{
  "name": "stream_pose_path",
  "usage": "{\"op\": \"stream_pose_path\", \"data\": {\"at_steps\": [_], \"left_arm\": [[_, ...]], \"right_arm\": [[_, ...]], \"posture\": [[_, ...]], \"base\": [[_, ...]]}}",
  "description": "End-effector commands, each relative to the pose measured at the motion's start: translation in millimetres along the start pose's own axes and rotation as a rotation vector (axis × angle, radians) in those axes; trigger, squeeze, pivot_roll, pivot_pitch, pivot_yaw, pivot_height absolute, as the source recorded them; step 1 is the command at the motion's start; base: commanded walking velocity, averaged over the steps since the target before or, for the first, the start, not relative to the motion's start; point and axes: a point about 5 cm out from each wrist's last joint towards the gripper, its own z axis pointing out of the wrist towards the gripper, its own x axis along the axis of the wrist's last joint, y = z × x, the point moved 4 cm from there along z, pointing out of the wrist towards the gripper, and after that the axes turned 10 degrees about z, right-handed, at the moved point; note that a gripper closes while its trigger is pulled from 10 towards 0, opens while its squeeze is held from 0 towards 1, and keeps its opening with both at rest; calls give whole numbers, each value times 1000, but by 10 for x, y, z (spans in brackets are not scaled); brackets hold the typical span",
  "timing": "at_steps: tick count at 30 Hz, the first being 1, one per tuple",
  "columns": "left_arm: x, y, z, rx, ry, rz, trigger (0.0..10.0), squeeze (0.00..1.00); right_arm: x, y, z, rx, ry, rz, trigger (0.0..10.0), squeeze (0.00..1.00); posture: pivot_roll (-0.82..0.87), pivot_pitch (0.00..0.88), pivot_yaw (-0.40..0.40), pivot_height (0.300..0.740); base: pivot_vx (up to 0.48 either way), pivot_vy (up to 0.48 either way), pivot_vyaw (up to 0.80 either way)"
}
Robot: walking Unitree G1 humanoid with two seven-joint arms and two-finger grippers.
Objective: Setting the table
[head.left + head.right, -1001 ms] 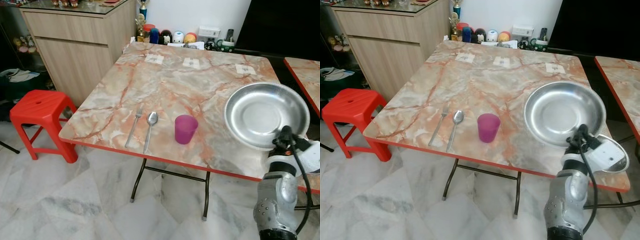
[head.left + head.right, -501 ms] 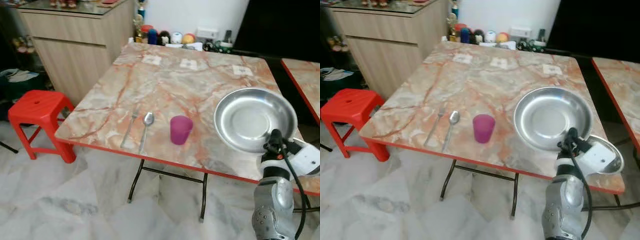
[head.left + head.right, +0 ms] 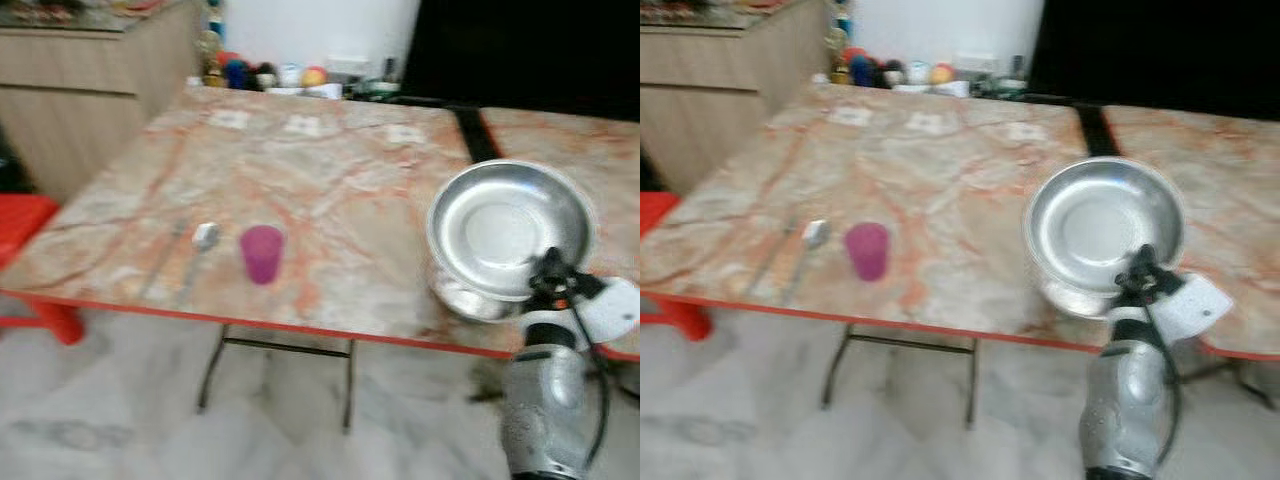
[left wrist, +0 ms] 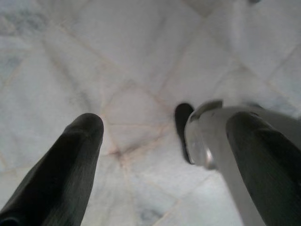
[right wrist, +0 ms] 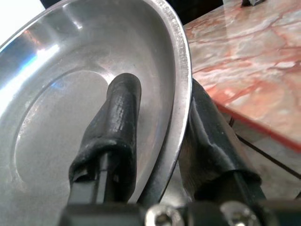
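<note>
A round steel plate (image 3: 510,222) hangs tilted over the near right part of the marble table (image 3: 330,180). My right gripper (image 5: 162,89) is shut on the plate's near rim (image 5: 181,94), one black finger (image 5: 117,122) inside the dish and the other behind it. A small shiny metal dish (image 3: 466,299) shows under the plate's near edge. On the table's near left lie a fork (image 3: 165,255) and a spoon (image 3: 203,240), with a purple cup (image 3: 262,253) standing to their right. My left gripper (image 4: 167,123) hangs open over the floor.
A second marble table (image 3: 570,130) stands close on the right with a dark gap between. A red stool (image 3: 20,215) and a wooden cabinet (image 3: 80,70) are at the left. Small ornaments (image 3: 260,75) line the table's far edge. Marble floor (image 3: 200,420) lies below.
The camera has swung right and the picture is blurred, so everything sits further left in view. The plate stays in my right gripper over the table's right side.
</note>
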Motion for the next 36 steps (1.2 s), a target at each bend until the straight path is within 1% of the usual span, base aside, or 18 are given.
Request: {"op": "stream_pose_path", "data": {"at_steps": [1, 12, 21, 24, 30, 36], "left_arm": [[-70, 30, -16, -9, -25, 12, 10000, 0], [-34, 20, -8, -9, -12, 20, 10000, 0], [-49, 7, -13, -14, -17, 36, 10000, 0], [-58, 13, -16, -20, -19, 45, 10000, 0], [-54, -16, -17, -16, -17, 44, 10000, 0], [-43, -30, -15, -12, -13, 39, 10000, 0]], "right_arm": [[99, -16, 16, 1, 38, 7, 10000, 0], [141, 13, 52, -20, 52, 10, 10000, 0], [105, 47, 56, -41, 45, 10, 10000, 0], [98, 77, 63, -62, 46, 22, 10000, 0], [100, 83, 81, -71, 49, 19, 10000, 0], [142, 130, 96, -84, 60, 11, 10000, 0]], "posture": [[10, 75, -32, 740], [10, 77, -27, 740], [0, 68, -19, 740], [-1, 63, -16, 740], [-4, 65, -19, 740], [-9, 76, -20, 740]], "base": [[0, -405, 0], [0, -406, 0], [0, -404, 0], [0, -411, 0], [0, -419, 0], [0, -418, 0]]}}
